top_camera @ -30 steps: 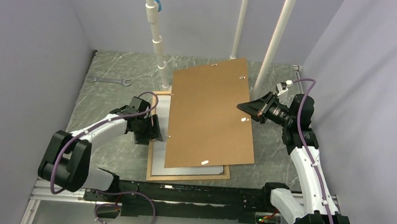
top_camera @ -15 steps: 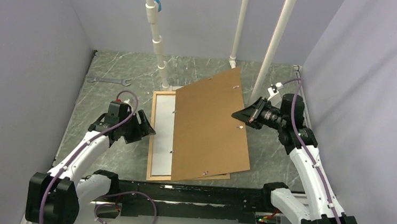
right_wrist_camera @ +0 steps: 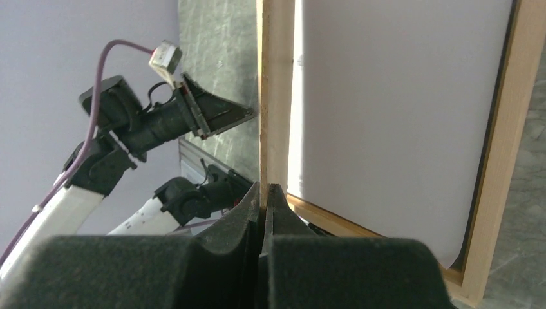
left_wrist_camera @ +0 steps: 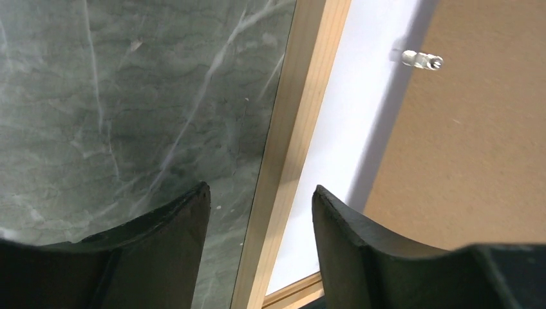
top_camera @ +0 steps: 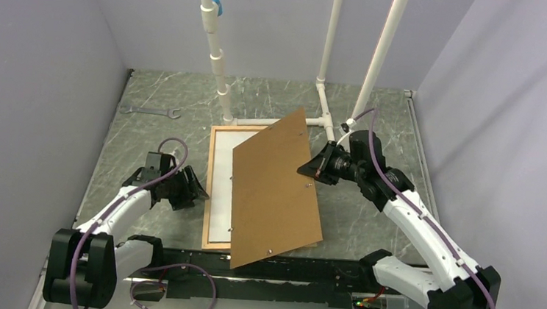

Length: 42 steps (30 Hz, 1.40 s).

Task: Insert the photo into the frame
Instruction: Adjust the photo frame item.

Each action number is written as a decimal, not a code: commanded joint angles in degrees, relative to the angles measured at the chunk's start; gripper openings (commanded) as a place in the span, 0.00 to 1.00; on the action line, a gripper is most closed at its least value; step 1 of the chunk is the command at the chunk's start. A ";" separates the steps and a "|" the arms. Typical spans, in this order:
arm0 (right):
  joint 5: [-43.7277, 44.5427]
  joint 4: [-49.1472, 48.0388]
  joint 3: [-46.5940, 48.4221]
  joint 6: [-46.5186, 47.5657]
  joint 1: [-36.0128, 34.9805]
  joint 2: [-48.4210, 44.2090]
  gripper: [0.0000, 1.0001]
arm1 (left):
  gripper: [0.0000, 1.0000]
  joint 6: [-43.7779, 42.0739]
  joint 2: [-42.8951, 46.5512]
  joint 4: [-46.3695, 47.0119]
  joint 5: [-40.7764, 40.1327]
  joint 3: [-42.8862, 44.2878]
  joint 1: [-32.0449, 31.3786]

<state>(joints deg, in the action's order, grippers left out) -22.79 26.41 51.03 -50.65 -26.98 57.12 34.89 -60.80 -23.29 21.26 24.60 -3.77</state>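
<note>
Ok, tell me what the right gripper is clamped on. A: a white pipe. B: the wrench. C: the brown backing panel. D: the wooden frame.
C: the right gripper is shut on the edge of the brown backing panel, holding it tilted above the frame.

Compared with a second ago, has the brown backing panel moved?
Yes. The backing panel, pinched by the right gripper, has swung left and nearer, away from the white pipes; its near corner now overhangs the frame.
</note>
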 commanded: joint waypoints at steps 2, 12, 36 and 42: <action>3.25 -7.32 5.29 -3.55 -1.54 2.93 0.00 | 0.59 -1.45 -0.46 4.07 1.37 -0.32 0.60; 1.66 -12.15 6.19 -5.16 -2.95 6.62 0.00 | 0.55 -2.34 -2.36 4.88 0.91 -0.59 0.61; -0.79 -39.64 -11.38 -14.01 -1.14 -3.87 0.00 | 0.65 -4.73 7.46 -5.42 7.14 7.85 0.48; 0.79 -43.62 -14.62 -16.72 -0.47 -4.12 0.00 | 0.64 -4.64 6.22 -10.82 5.17 11.39 -2.60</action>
<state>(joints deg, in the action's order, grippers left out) -23.44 -6.02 37.15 -63.64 -27.75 54.22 30.87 -54.35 -29.91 25.43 32.12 -3.84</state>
